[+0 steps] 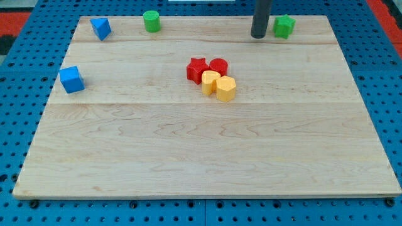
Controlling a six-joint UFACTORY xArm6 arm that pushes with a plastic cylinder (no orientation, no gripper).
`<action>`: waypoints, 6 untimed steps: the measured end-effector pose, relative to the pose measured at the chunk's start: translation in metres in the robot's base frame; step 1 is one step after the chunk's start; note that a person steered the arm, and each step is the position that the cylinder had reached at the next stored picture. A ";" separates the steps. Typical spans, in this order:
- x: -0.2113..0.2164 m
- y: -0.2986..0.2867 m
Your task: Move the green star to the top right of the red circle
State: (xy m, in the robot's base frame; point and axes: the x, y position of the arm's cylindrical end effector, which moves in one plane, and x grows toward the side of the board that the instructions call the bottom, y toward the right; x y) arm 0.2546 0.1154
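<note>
The green star (284,26) sits near the view's top right edge of the wooden board (201,157). My tip (259,36) stands just to the star's left, very close to it. The red circle (218,66) lies near the board's middle, below and to the left of the star. It touches a red star (197,69) on its left and a yellow block (210,81) below it.
A yellow hexagon (226,89) sits beside the yellow block. A green cylinder (151,21) stands at the top middle-left. A blue block (100,28) lies at the top left and a blue cube (71,79) at the left edge.
</note>
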 end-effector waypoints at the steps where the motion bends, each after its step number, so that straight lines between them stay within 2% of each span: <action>1: 0.011 -0.025; 2: 0.033 0.011; 3: 0.030 0.080; 4: -0.003 0.133; 5: -0.033 0.098; 6: -0.033 0.015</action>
